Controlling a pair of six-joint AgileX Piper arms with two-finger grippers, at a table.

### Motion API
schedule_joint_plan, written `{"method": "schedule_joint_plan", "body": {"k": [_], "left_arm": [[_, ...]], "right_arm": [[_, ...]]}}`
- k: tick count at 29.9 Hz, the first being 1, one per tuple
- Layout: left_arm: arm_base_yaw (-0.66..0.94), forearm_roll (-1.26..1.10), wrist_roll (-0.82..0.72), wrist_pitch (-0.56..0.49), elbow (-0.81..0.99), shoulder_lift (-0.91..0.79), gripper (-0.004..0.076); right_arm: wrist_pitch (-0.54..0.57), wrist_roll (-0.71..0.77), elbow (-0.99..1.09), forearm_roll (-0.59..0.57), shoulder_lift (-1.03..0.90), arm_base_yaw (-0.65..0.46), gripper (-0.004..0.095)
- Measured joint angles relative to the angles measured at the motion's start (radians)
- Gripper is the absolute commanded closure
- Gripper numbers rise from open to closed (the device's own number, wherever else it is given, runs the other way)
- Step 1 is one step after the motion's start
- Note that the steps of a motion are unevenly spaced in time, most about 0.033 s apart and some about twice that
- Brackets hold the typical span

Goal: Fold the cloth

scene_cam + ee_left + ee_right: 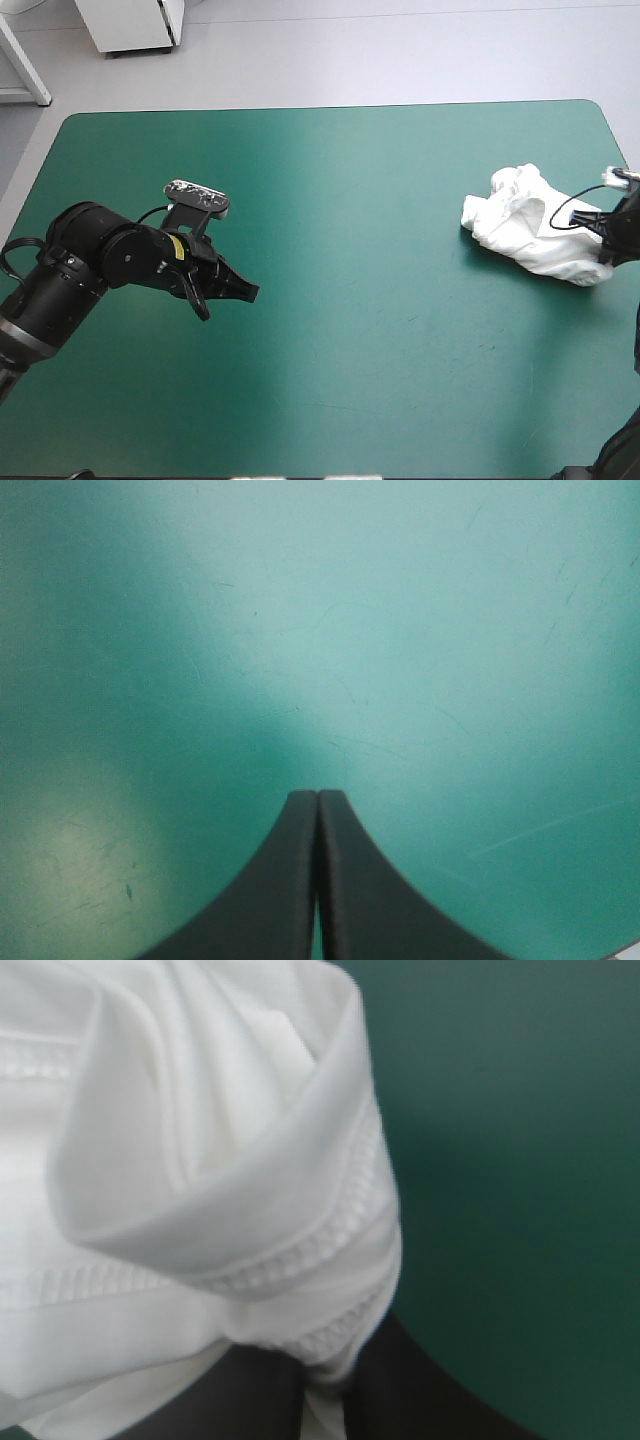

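The white T-shirt (530, 230) lies as a crumpled heap near the table's right edge. My right gripper (612, 250) is at the heap's right side, shut on the T-shirt; in the right wrist view a hemmed fold of the T-shirt (200, 1160) bulges out over my right gripper (325, 1385), whose black fingers pinch the cloth between them. My left gripper (240, 290) hovers over the bare teal-green cover at left centre, far from the T-shirt. In the left wrist view my left gripper (318, 798) is shut with nothing in it, its fingers meeting in one arch.
The teal-green cover (350, 200) stretches bare between the two arms. The table's right edge (632, 170) runs close beside the heap. A white cabinet (130, 25) stands on the floor beyond the far edge.
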Motion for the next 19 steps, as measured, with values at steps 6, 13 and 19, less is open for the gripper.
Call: {"method": "schedule_joint_plan", "body": {"k": [6, 13, 19], "left_arm": [[0.0, -0.002, 0.0, 0.0, 0.0, 0.0, 0.0746], [0.0, -0.018, 0.003, 0.0, 0.0, 0.0, 0.0746], [0.0, -0.018, 0.007, 0.0, 0.0, 0.0, 0.0746]], "right_arm": [[0.003, -0.018, 0.003, -0.017, -0.007, -0.039, 0.0924], [0.003, -0.023, 0.003, -0.006, -0.007, -0.07, 0.0925], [0.003, -0.047, 0.003, 0.033, -0.007, -0.09, 0.0924]]}}
